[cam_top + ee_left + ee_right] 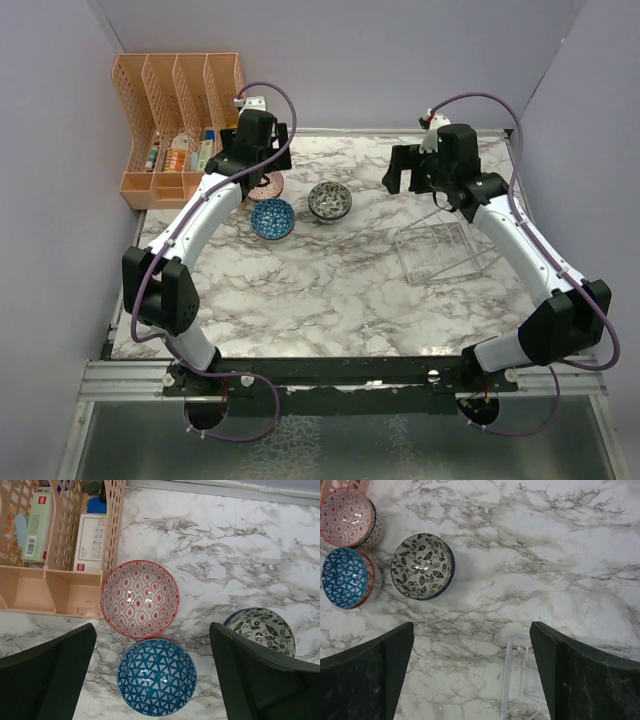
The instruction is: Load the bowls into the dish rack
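A pink-red bowl (140, 598) sits by the orange organizer. A blue bowl (156, 676) sits just in front of it, touching it, with a red rim showing beneath. A grey-black-white bowl (264, 630) sits to the right. In the top view the blue bowl (272, 218) and the grey bowl (329, 201) lie left of centre. The pink-red bowl (266, 186) is partly hidden by my left gripper (262, 150). That gripper (152, 630) is open and empty above the bowls. The clear dish rack (443, 250) stands empty at the right. My right gripper (471, 625) is open, above the table beside the rack (520, 680).
An orange slotted organizer (175, 120) holding small boxes stands at the back left corner, close to the pink-red bowl. Grey walls enclose the marble table (330, 300) on the left, back and right.
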You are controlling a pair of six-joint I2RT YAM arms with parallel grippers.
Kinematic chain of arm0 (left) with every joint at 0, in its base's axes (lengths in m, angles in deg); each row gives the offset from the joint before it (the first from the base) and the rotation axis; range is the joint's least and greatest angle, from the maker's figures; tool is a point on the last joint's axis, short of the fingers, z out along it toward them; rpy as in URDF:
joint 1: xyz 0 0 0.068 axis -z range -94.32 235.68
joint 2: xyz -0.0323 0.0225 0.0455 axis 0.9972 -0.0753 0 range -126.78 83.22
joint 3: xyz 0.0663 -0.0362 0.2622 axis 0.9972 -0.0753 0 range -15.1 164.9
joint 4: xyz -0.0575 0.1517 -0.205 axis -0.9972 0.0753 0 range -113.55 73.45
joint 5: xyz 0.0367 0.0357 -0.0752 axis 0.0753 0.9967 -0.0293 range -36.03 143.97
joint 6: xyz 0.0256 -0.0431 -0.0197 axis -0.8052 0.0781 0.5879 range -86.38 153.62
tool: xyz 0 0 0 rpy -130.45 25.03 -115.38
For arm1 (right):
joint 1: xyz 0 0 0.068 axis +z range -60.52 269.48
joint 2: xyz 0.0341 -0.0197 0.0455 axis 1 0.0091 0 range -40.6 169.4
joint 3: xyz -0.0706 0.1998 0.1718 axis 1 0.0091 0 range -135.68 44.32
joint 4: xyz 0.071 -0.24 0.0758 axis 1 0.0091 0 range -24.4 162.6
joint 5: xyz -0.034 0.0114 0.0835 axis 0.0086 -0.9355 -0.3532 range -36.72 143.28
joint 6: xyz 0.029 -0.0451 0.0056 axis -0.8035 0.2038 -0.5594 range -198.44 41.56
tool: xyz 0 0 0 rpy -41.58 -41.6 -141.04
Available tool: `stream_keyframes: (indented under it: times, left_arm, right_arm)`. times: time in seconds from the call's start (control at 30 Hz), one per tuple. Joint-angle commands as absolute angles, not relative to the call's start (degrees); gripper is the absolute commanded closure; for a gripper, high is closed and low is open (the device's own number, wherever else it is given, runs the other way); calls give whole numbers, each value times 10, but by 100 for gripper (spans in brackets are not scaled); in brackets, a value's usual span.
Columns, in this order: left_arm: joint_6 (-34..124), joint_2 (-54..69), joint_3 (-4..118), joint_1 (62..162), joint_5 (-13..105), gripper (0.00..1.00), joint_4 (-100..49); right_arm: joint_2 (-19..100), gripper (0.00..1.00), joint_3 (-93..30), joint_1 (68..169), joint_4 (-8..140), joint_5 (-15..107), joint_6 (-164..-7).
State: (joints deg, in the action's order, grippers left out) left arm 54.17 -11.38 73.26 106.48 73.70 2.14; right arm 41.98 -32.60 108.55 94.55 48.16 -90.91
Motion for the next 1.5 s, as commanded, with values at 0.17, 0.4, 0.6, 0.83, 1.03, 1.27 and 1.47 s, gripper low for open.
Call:
stream_keyframes:
  times: [0.17, 0.4, 0.6, 0.83, 1.03, 1.27, 1.47]
  left_arm:
    - [469, -82, 694, 1069, 667, 1, -109]
    - [431, -54, 598, 1070, 486, 1, -255]
    - [381, -132, 681, 1121, 473, 1, -186]
    - [340, -218, 745, 1166, 485, 18, -116]
    - [362, -282, 798, 1202, 490, 25, -55]
    - [394, -326, 830, 1217, 467, 36, -39]
    - [398, -352, 830, 1235, 478, 36, -38]
  right_arm:
    - [416, 1, -408, 1090, 1008, 560, -936]
    - [436, 1, -478, 1076, 1076, 611, -961]
    - [427, 1, -479, 1007, 1087, 582, -995]
    - [411, 5, -461, 984, 1093, 581, -1002]
    - [403, 7, -440, 973, 1093, 592, -995]
    - [405, 11, -424, 968, 1087, 590, -992]
    - [406, 12, -414, 967, 1083, 588, -992]
